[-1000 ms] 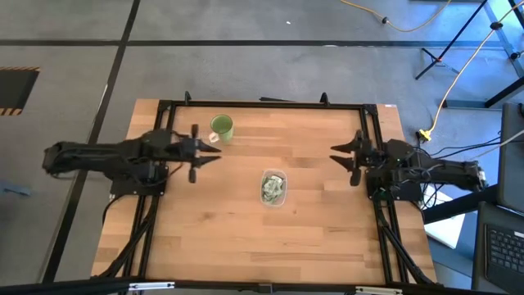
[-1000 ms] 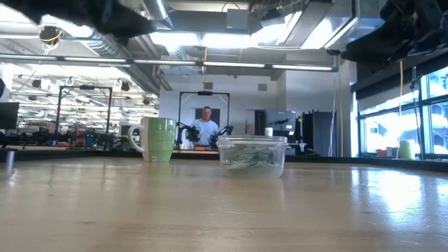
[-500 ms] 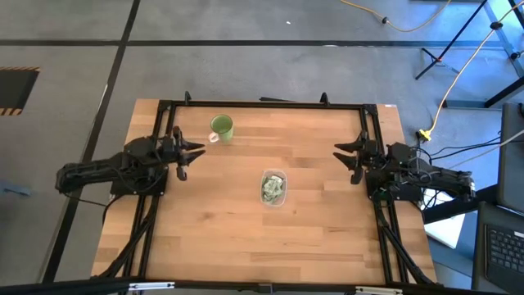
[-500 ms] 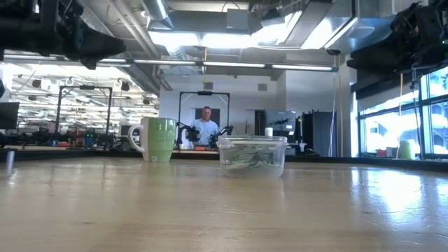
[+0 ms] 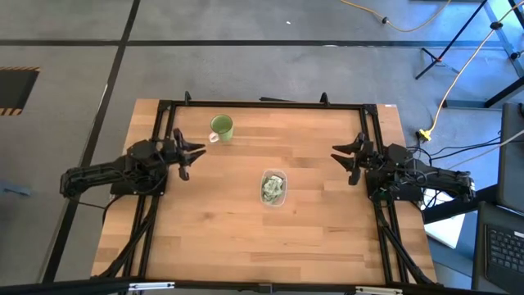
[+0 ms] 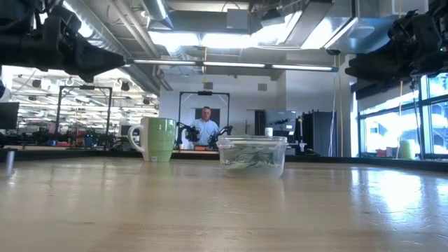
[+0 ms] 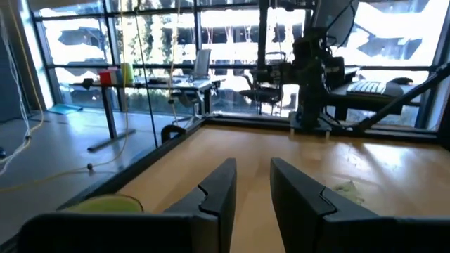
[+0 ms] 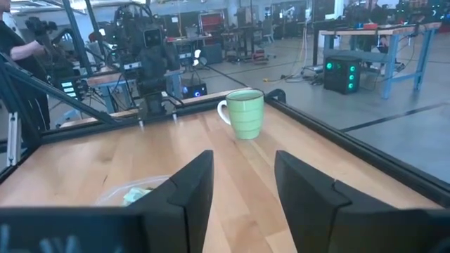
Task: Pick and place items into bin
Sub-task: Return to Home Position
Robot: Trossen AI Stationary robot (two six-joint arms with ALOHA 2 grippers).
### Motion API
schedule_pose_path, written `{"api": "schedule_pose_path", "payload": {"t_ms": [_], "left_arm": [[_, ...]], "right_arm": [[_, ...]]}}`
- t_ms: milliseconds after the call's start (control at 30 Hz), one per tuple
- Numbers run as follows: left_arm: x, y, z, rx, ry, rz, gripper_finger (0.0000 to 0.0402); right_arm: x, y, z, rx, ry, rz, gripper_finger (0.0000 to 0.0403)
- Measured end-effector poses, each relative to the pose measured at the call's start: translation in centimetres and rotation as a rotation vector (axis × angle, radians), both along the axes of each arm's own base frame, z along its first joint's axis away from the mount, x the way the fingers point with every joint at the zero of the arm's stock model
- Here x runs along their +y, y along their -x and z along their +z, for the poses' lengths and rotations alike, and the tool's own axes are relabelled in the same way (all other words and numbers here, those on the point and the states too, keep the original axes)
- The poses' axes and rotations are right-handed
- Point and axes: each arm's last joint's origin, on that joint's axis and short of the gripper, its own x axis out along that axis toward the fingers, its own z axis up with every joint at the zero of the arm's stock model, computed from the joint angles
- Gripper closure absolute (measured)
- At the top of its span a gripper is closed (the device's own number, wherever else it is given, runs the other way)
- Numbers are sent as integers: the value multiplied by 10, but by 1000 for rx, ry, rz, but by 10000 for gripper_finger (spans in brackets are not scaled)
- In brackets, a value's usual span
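One clear bin (image 5: 273,173) stands in the middle of the bench (image 5: 246,238). It holds a heap of green and whitish packets (image 5: 271,190), too jumbled to count. One green mug (image 5: 221,126) stands well apart, on the left arm's side. Of the two arms, the left arm (image 5: 123,168) sits at the left edge and the right arm (image 5: 417,174) at the right edge. Both are raised off the bench, jaws parted and holding nothing.

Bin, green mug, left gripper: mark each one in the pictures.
bin (image 6: 252,140): low view, on the front of its top rim.
green mug (image 6: 161,140): low view, on the middle of its side wall.
left gripper (image 7: 253,163): left wrist view, midway between its two fingertips.
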Motion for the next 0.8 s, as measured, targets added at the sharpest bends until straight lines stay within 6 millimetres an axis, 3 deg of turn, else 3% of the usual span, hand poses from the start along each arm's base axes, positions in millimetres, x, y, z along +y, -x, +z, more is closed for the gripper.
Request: {"api": "schedule_pose_path", "payload": {"t_ms": [367, 600, 800], "left_arm": [[6, 2, 2, 8, -53, 200, 320], [6, 3, 2, 8, -51, 217, 320], [6, 3, 2, 8, -52, 216, 320]], "right_arm": [[-1, 0, -2, 53, 87, -32, 247], [-5, 2, -10, 143, 92, -167, 247], [-5, 3, -11, 169, 138, -171, 247]]}}
